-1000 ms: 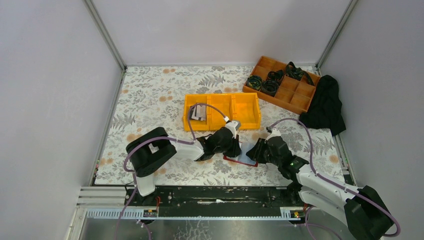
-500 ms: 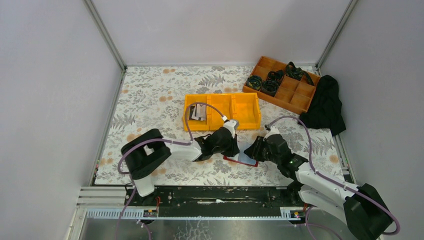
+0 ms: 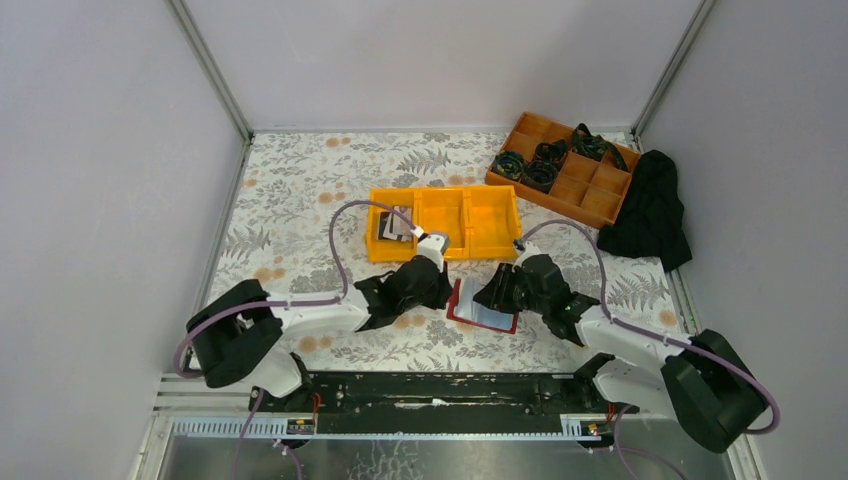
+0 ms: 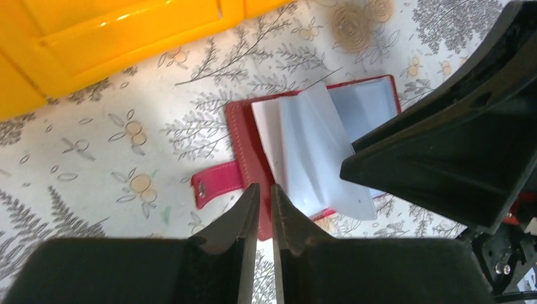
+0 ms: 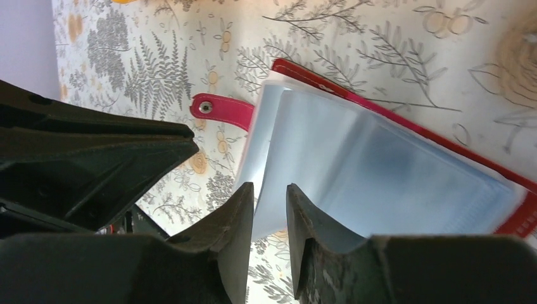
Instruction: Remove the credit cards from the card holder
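The card holder [image 4: 244, 142] lies open on the floral table [image 3: 300, 190], just in front of the yellow bin [image 3: 495, 222] and between the tips of the two arms. It is a flat red wallet with a stitched, leathery-looking cover. A short red strap [image 4: 215, 183] ending in a round metal snap sticks out to one side. Inside is a stack of thin, glossy, translucent plastic sleeves [image 5: 380, 164] in pale blue-grey, and the top ones are fanned up off the cover. The right gripper [image 5: 269, 190] is at the sleeves' free edge, its matte black fingers a little apart with a sleeve corner reaching into the gap. I cannot tell whether they pinch it. The left gripper [image 4: 264, 189] is over the strap-side edge of the holder, its fingers drawn all but together with only a thin slit between them and nothing in it. The credit cards [image 3: 393, 225], small flat grey-white and black rectangles, lie in the left compartment of the bin, which is hard shiny moulded plastic with three compartments. The table covering is matte, printed with grey ferns and orange blossoms. At the back right stands an orange-brown divided tray [image 3: 598, 200] holding dark coiled rolls [image 3: 527, 170], with a crumpled black cloth [image 3: 650, 215] beside it.
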Robot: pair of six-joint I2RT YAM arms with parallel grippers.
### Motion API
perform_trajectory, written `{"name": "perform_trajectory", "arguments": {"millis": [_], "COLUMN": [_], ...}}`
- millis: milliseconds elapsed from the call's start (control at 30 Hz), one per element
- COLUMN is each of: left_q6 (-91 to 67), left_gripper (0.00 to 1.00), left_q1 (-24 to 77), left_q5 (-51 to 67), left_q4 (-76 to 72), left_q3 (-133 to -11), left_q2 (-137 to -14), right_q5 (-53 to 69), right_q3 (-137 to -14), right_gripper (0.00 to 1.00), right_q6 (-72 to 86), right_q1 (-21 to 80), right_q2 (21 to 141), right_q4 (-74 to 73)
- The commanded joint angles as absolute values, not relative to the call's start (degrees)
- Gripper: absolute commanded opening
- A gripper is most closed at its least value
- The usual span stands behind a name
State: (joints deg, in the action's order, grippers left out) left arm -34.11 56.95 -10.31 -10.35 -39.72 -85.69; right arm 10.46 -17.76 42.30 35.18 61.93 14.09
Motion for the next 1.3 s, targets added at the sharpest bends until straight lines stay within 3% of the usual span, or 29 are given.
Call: {"name": "perform_trajectory", "arguments": {"millis": [0, 300, 633, 733, 1267], "left_q6": [-34.1, -34.2, -35.9, -36.1, -36.1], "left_gripper": [0.18, 0.21, 0.22, 0.22, 0.22], "left_q1": [57.1, 57.3, 57.9, 57.9, 57.8], "left_q5": [-12.4, -6.4, 4.2, 4.3, 4.2], "left_q4": [-12.3, -17.4, -25.0, -25.3, -24.4], "left_q3": [-37.0, -36.2, -41.4, -41.8, -43.0], "left_q2": [-81.1, -79.9, -94.7, -97.4, -100.4], "right_q5": [15.1, 4.9, -1.8, -2.4, 1.6], "right_q3": [-21.7, -25.7, -18.0, -16.8, -12.2], "right_gripper": [0.33, 0.34, 0.36, 0.42, 0.47], "right_q6": [42.2, 37.6, 38.6, 39.1, 40.1], "right_q1": [35.0, 34.8, 33.4, 32.7, 31.9], "right_q2": [65.4, 55.5, 43.9, 41.9, 47.6], "right_q4": [21.1, 5.9, -4.4, -6.4, 0.2]}}
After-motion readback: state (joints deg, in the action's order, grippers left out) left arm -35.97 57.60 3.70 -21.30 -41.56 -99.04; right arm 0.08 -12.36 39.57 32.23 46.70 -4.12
